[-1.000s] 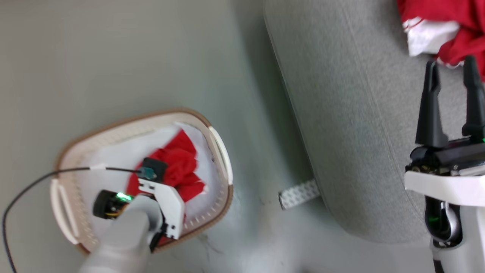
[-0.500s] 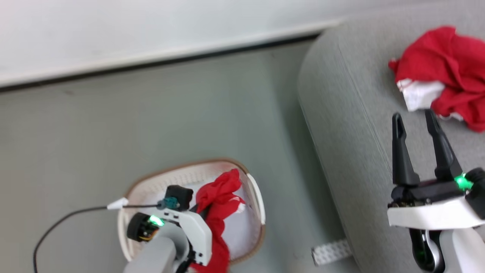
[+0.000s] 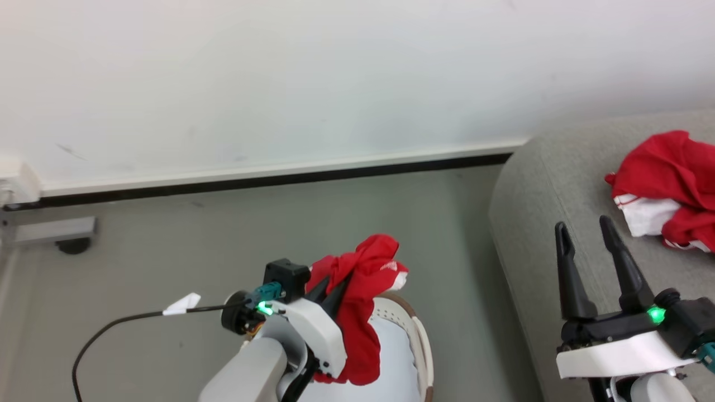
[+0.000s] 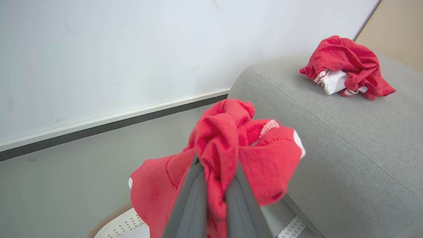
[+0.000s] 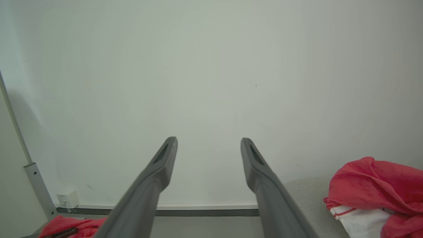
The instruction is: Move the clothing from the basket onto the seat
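My left gripper (image 3: 334, 289) is shut on a red garment (image 3: 363, 279) that hangs from it, lifted above the white basket (image 3: 420, 343) with its tan rim. In the left wrist view the same garment (image 4: 228, 138) bunches around my shut left gripper (image 4: 216, 165). A second piece of red and white clothing (image 3: 667, 187) lies on the grey seat (image 3: 536, 212) at the right, also seen in the left wrist view (image 4: 343, 67) and the right wrist view (image 5: 373, 195). My right gripper (image 3: 584, 231) stands open over the seat's near edge, nothing between its fingers (image 5: 208, 145).
A white wall with a dark baseboard (image 3: 279, 178) runs behind the grey floor. A grey bracket on a caster (image 3: 53, 231) sits at the far left. A black cable (image 3: 117, 326) trails from my left wrist.
My left gripper has lifted the red garment up out of the basket. The head camera has tilted upward, bringing the wall into view. The right gripper stays open.
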